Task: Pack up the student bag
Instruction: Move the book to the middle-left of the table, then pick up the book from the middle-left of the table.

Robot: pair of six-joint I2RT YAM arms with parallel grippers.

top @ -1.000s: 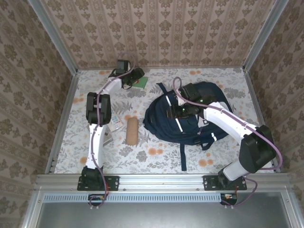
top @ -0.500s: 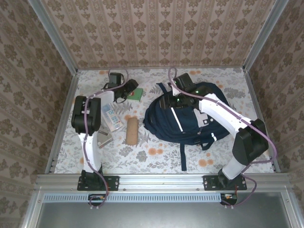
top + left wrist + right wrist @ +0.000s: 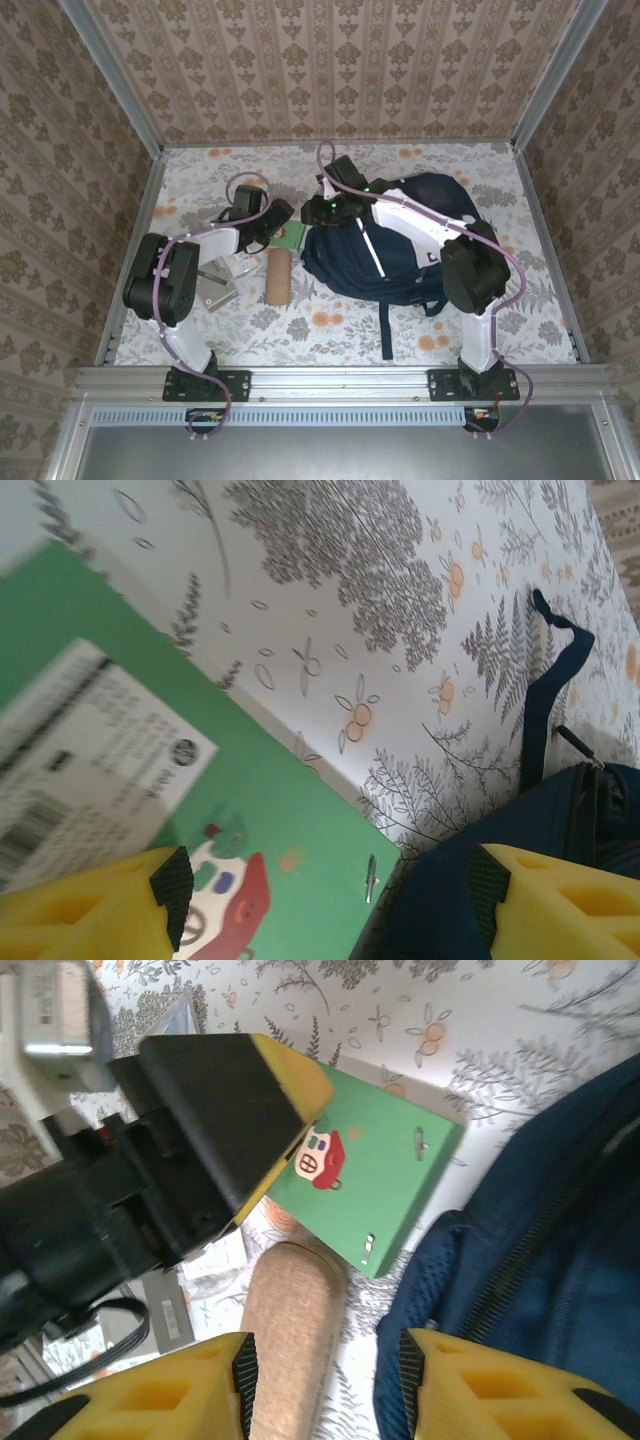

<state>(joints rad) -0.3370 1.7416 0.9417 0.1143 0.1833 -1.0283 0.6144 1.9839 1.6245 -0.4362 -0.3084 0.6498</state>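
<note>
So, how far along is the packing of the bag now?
Done: nothing visibly packed; the green book and the tan pouch lie outside the student bag. In hand: the left end effector, open, is over the book; the right end effector, closing, hovers by the bag's edge. Left: loading both.

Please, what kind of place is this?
Probably a staged robot test booth: wallpapered panels in a metal frame, a flowery table, left arm and right arm bolted to its front rail.

Large navy student bag (image 3: pixel 345 262), white-striped, flat, right of centre, straps toward the near edge.
</note>
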